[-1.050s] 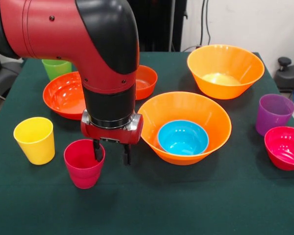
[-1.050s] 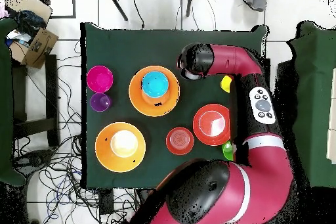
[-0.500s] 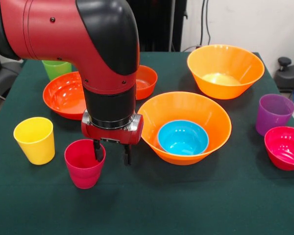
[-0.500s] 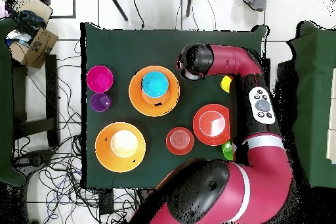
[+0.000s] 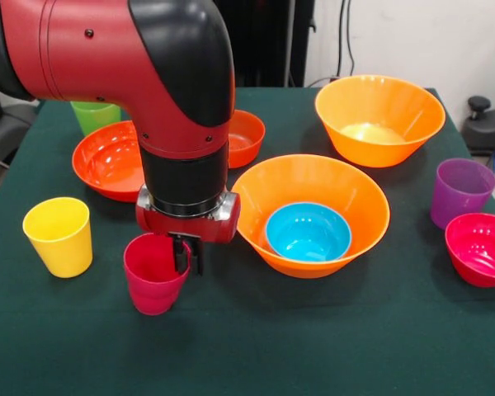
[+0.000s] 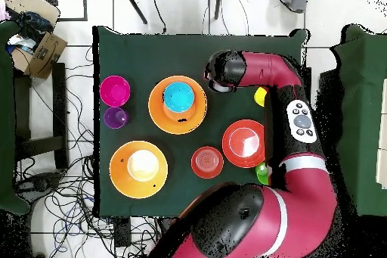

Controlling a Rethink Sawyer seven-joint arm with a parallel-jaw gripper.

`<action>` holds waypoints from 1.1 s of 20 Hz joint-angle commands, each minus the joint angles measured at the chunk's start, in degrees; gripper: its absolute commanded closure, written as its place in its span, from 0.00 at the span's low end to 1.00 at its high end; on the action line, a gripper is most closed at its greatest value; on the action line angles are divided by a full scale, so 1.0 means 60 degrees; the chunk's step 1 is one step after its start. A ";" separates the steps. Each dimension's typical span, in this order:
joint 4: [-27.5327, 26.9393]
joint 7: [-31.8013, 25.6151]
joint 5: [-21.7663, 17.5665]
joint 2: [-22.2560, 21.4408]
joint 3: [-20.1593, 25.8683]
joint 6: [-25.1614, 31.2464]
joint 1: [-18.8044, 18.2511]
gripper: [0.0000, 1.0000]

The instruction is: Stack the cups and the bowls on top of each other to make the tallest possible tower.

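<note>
My gripper (image 5: 188, 261) is shut on the right wall of the crimson-pink cup (image 5: 153, 280), one finger inside it and one outside, near the table's front. To its right, a blue bowl (image 5: 308, 231) sits nested in a large orange bowl (image 5: 256, 194). A yellow cup (image 5: 58, 235) stands to the left, and a green cup (image 5: 95, 114) is partly hidden behind the arm. The purple cup (image 5: 460, 191) and magenta bowl (image 5: 481, 247) are at the right edge. From overhead the arm's wrist (image 6: 221, 69) covers the gripper and the held cup.
A second large orange bowl (image 5: 379, 115) stands at the back right. A wide red-orange bowl (image 5: 107, 161) and a small red-orange bowl (image 5: 246, 136) sit behind the arm. The overhead view shows the blue bowl (image 6: 178, 96), magenta bowl (image 6: 115, 90) and purple cup (image 6: 115, 117).
The fingers have closed on the crimson-pink cup's wall. The cup has shifted a little to the right, toward the gripper. Everything else stays put.
</note>
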 commanded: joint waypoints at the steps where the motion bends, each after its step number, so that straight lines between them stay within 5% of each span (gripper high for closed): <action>1: 0.0265 -0.1777 -0.1297 0.0102 -0.0301 -0.0454 0.0317 1.00; 14: 0.0608 -0.1671 -0.1269 -0.0097 -0.0062 -0.0316 0.0242 1.00; 22: 0.2419 -0.0844 -0.0089 -0.2926 -0.0041 0.1145 0.0623 1.00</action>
